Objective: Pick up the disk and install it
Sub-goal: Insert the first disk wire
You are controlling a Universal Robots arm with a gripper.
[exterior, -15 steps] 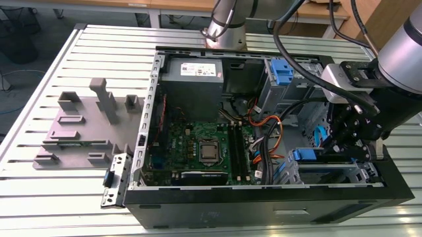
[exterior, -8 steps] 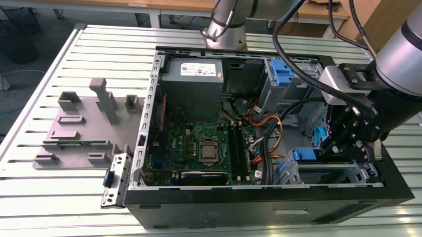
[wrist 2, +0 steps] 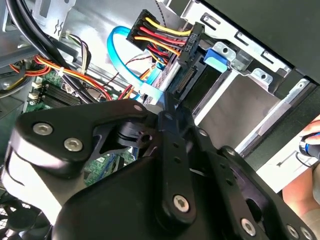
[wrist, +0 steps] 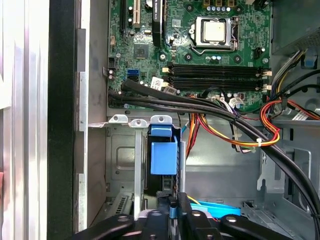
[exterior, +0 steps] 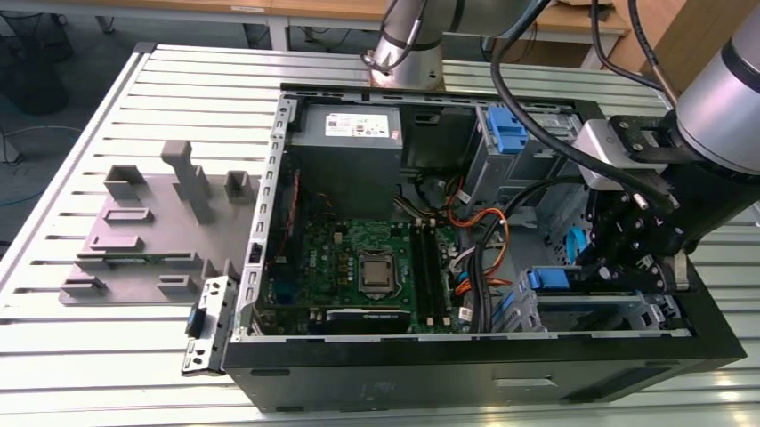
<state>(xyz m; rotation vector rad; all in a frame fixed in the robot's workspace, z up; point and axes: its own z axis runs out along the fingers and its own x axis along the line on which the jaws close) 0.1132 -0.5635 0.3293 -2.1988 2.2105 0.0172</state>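
The disk (wrist: 164, 157) stands on edge in a slot of the metal drive cage (wrist: 122, 155) at the case's front corner, its blue carrier facing up. In the exterior view the disk (exterior: 549, 278) shows as a blue piece beside my gripper (exterior: 626, 271). My gripper (wrist: 172, 201) hangs directly over the disk's near end, with its black fingers pressed together and a thin blue strip between them. In the second wrist view the gripper (wrist 2: 167, 106) tapers to a point just in front of the disk's connector end (wrist 2: 192, 82). A black power plug (wrist 2: 186, 42) with coloured wires sits beside that end.
Thick black cables (wrist: 200, 107) and orange-yellow wires (wrist: 250, 140) cross between the motherboard (wrist: 200, 55) and the cage. A light-blue data cable (wrist 2: 117, 50) loops near the plug. The power supply (exterior: 351, 133) and a blue bracket (exterior: 507, 132) sit at the case's far side. A person's hand (wrist 2: 305, 192) rests outside the case.
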